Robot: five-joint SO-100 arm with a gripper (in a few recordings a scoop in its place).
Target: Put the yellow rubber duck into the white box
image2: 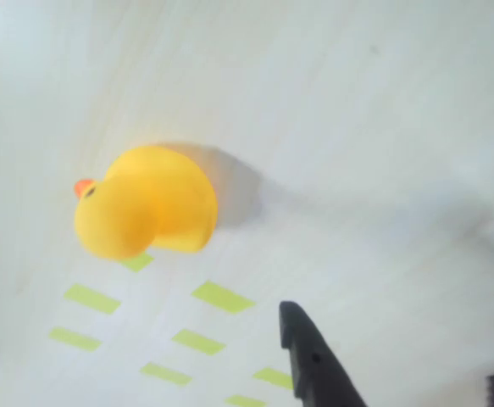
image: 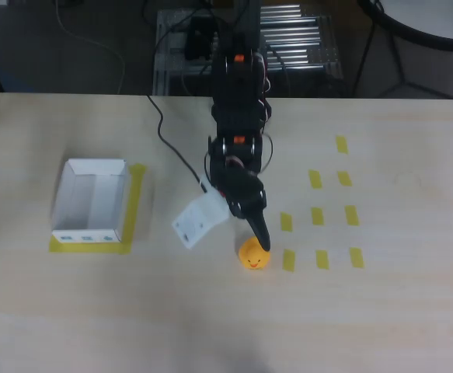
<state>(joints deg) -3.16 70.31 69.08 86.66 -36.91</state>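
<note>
Approach step: hand (image: 259,239) hangs just over the yellow rubber duck (image: 252,255) on the surface (image: 210,326), fingers seemingly spread. Next it must straddle and pinch the duck, then carry it to the white box (image: 90,200), far left in the overhead view.

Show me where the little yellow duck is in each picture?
Overhead view: the yellow rubber duck sits on the table below the middle, at the tip of the black tool, far right of the white box.
Wrist view: the duck is left of the middle, above a dark tool finger.
Shared landmark: the yellow tape strips next to the duck.
</note>
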